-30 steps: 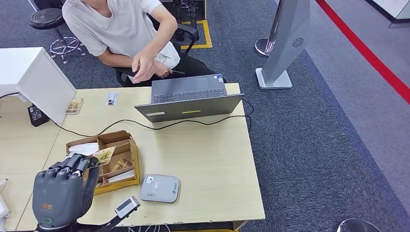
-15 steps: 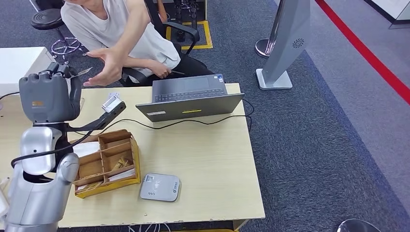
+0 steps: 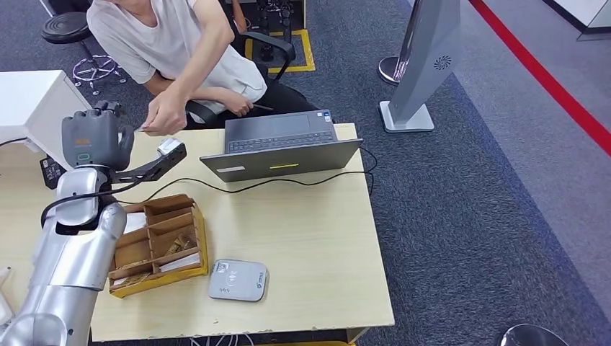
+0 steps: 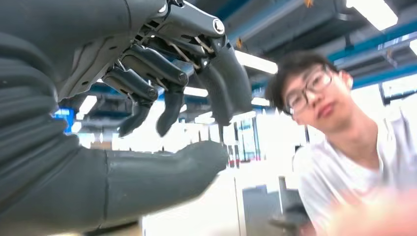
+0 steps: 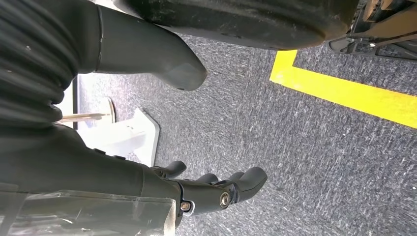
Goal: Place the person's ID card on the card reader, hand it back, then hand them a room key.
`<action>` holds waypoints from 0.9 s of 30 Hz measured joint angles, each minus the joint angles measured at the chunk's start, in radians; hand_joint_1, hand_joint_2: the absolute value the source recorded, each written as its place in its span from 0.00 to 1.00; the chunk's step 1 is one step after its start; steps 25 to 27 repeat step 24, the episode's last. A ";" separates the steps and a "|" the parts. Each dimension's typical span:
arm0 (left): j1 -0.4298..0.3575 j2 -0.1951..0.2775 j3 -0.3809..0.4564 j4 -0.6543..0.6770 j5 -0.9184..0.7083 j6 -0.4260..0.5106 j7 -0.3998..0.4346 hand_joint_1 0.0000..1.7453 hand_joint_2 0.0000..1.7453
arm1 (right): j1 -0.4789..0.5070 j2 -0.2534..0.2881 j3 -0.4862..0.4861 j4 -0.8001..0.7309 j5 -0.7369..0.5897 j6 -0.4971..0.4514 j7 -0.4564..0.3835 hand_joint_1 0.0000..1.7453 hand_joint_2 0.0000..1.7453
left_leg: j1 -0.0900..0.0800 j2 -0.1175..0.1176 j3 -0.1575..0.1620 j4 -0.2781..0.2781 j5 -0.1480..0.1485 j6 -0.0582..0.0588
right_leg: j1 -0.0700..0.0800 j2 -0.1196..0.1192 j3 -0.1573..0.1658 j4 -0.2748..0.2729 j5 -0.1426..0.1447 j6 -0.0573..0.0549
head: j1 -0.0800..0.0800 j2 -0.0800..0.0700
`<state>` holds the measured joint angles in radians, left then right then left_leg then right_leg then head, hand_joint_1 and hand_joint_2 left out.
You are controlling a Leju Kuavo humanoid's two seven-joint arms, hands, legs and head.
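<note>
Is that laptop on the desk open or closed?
Open. The laptop has its keyboard showing, with the lid tilted toward the robot, so only the lid's grey back shows.

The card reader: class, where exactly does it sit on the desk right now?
In the head view the card reader lies flat near the desk's front edge, just right of the wooden organiser tray and well in front of the laptop.

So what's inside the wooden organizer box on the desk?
The wooden organizer box has several compartments holding cards: pale ones at the front and left, a patterned one mid-box. The left arm covers its left edge, so that part stays unseen.
</note>
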<state>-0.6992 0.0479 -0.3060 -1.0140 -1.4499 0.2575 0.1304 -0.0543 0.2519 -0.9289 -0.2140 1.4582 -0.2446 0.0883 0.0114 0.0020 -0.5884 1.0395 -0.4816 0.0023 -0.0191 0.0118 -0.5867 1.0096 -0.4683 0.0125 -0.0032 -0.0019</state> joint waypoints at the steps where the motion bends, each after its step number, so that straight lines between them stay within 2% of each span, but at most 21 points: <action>1: 0.003 -0.002 0.002 -0.002 0.009 -0.012 -0.002 0.00 1.00 | 0.000 0.000 0.000 0.000 -0.001 0.000 -0.001 0.00 1.00 | 0.000 0.000 0.000 0.000 0.000 0.000 | 0.000 0.000 0.000 0.000 0.000 0.000 | 0.000 0.000; 10: 0.085 -0.005 0.004 -0.144 0.038 -0.040 -0.015 0.00 1.00 | 0.001 0.000 0.000 0.001 -0.008 -0.006 -0.007 0.00 1.00 | 0.000 -0.001 0.000 0.000 -0.001 0.000 | 0.000 -0.001 0.000 0.000 -0.001 0.001 | 0.000 0.000; 19: 0.285 0.030 0.003 -0.535 0.070 -0.042 -0.022 0.00 1.00 | 0.003 0.000 -0.001 0.001 -0.037 -0.011 0.004 0.00 1.00 | 0.000 -0.001 -0.001 0.000 -0.001 0.000 | 0.000 -0.001 -0.001 0.000 -0.002 0.001 | 0.000 0.000; 21: 0.321 0.042 0.003 -0.599 0.070 -0.022 -0.025 0.00 1.00 | 0.003 0.000 -0.001 0.001 -0.042 -0.012 0.003 0.00 1.00 | 0.000 -0.001 -0.001 -0.001 -0.001 0.000 | 0.000 -0.001 -0.001 0.000 -0.003 0.001 | 0.000 0.000; 24: 0.402 0.064 0.002 -0.696 0.053 0.061 -0.025 0.00 1.00 | 0.004 0.000 -0.005 0.001 -0.062 -0.018 0.000 0.00 1.00 | 0.000 0.002 0.000 -0.002 -0.004 -0.001 | 0.000 0.002 0.000 0.000 -0.003 0.001 | 0.000 0.000; 27: 0.402 0.064 0.002 -0.696 0.053 0.061 -0.025 0.00 1.00 | 0.004 0.000 -0.005 0.001 -0.062 -0.018 0.000 0.00 1.00 | 0.000 0.002 0.000 -0.002 -0.004 -0.001 | 0.000 0.002 0.000 0.000 -0.003 0.001 | 0.000 0.000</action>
